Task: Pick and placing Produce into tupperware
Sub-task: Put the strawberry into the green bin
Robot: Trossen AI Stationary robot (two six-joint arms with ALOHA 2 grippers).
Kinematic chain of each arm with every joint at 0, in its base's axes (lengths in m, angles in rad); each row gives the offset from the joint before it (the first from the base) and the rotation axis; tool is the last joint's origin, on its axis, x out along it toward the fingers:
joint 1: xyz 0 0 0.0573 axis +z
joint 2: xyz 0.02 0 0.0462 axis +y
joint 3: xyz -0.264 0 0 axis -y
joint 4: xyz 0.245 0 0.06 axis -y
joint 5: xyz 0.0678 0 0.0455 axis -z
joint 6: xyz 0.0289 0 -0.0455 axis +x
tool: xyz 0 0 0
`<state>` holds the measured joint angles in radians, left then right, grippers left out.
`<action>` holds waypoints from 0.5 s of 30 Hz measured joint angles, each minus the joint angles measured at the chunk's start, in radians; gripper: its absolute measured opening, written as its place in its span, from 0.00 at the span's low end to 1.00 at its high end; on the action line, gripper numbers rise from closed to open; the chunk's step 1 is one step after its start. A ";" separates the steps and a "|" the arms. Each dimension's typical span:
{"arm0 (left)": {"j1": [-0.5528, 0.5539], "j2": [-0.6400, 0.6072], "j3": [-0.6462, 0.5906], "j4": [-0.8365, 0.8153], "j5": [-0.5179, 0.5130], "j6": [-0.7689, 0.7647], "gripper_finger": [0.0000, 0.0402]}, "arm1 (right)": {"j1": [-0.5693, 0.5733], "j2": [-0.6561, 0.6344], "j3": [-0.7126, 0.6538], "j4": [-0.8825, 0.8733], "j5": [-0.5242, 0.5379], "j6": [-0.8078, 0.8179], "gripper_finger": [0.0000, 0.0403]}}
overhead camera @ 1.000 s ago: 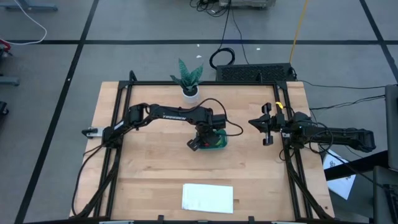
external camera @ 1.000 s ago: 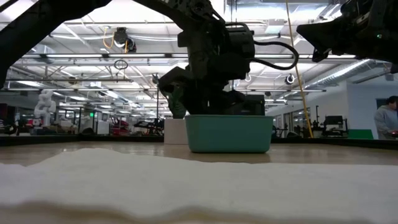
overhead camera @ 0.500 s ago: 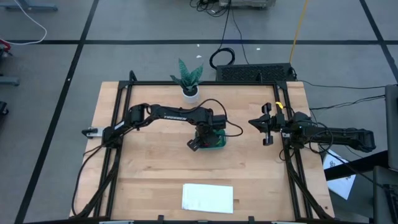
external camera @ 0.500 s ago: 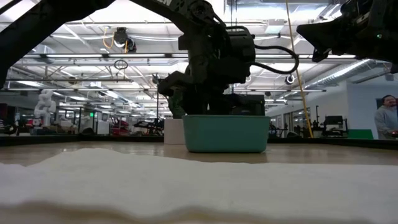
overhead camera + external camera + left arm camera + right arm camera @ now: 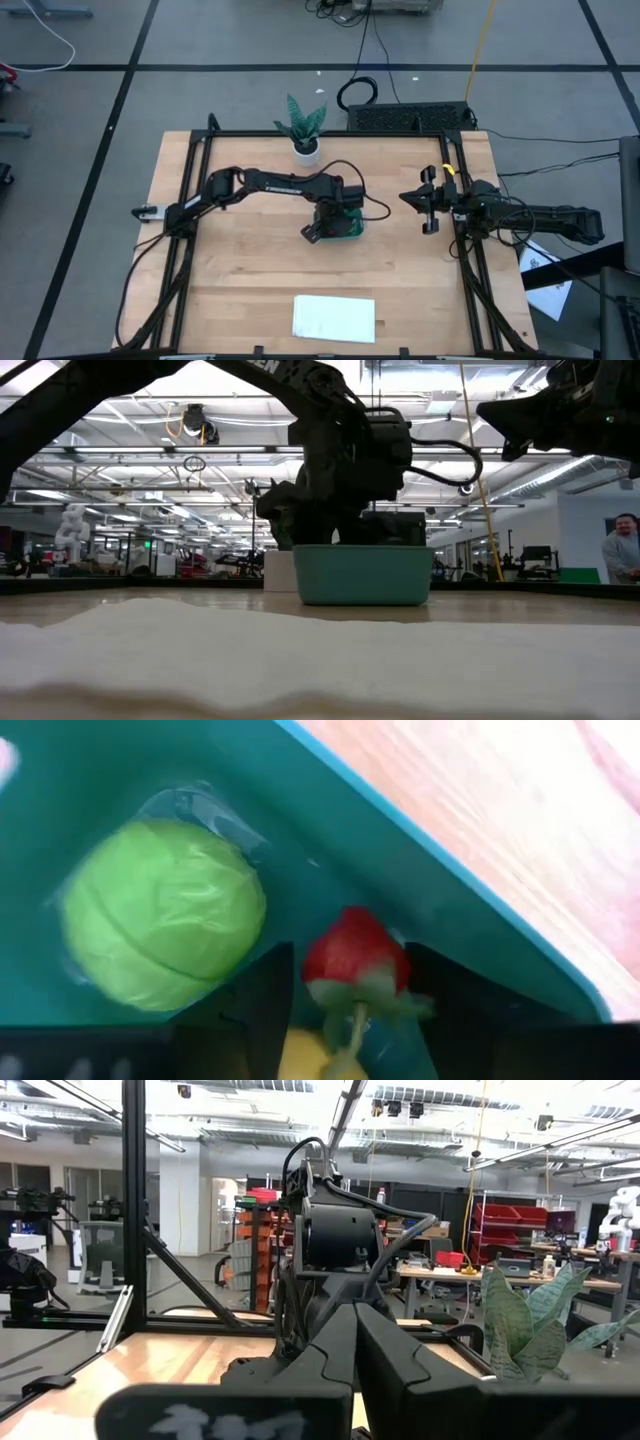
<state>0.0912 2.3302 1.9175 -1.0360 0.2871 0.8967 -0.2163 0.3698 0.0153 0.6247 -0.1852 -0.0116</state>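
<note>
The teal tupperware (image 5: 352, 230) (image 5: 360, 575) sits mid-table. My left gripper (image 5: 330, 225) (image 5: 350, 960) reaches down into it and is open around the red strawberry (image 5: 355, 955). The lime-green ball (image 5: 160, 915) lies on the container's floor beside it. The yellow lemon (image 5: 305, 1055) shows just behind the strawberry, partly hidden by the fingers. My right gripper (image 5: 430, 205) (image 5: 355, 1340) hovers shut near the table's right edge, touching nothing. My left gripper has the strawberry's lower body, near its green leaves (image 5: 360, 988), between its two fingers (image 5: 270, 1000). It comes from above, pointing down into the tupperware. The red tip sticks out past the fingertips toward the container's floor; whether it rests there I cannot tell.
A potted plant (image 5: 303, 125) stands at the table's far edge. A flat white sheet (image 5: 334, 316) lies near the near edge and fills the low view's foreground. Black frame rails (image 5: 195, 200) run along both sides. A person (image 5: 625, 555) stands in the room behind.
The tupperware has slid slightly toward the table's left with my left gripper inside it. The left arm's upper links have shifted a little. The right arm has kept still.
</note>
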 joint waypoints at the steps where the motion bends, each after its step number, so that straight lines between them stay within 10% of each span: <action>1: 0.000 0.002 0.000 -0.005 -0.001 0.000 0.50 | 0.000 0.000 0.000 -0.002 0.000 0.000 0.00; 15: 0.000 0.014 0.001 -0.007 -0.088 -0.012 0.60 | 0.000 0.000 0.000 -0.025 0.000 -0.005 0.00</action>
<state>0.0910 2.3440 1.9186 -1.0428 0.1994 0.8847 -0.2163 0.3695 0.0154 0.5995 -0.1852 -0.0162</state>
